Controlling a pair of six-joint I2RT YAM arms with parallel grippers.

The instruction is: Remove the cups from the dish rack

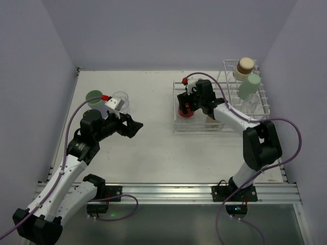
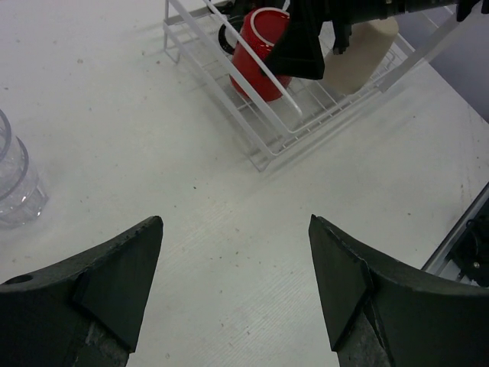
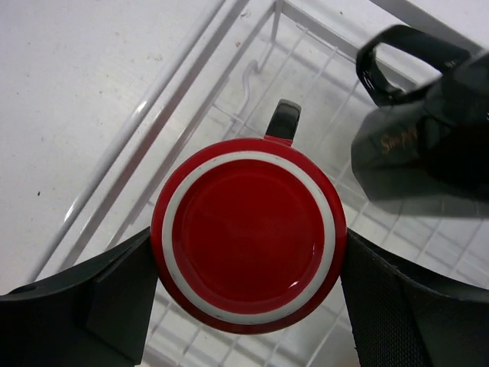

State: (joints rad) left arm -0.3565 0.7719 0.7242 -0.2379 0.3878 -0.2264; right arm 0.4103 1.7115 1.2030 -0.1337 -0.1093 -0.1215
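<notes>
An upside-down red mug (image 3: 248, 233) stands in the low basket of the white dish rack (image 1: 176, 128), at its left end. My right gripper (image 3: 248, 248) reaches down over the mug (image 1: 185, 110), with one finger pressed on each side of it. A black mug (image 3: 428, 138) lies just beside it in the basket. In the rack's tall part sit a tan-brown cup (image 1: 245, 65) and a pale green cup (image 1: 249, 87). My left gripper (image 1: 135, 127) hovers open and empty over the bare table, left of the rack (image 2: 267, 145).
A tumbler with a green inside (image 1: 95, 98) and a clear glass (image 1: 121, 102) stand on the table at the far left, behind my left arm. The glass (image 2: 15, 180) shows at the left wrist view's edge. A beige cup (image 2: 359, 53) lies in the basket.
</notes>
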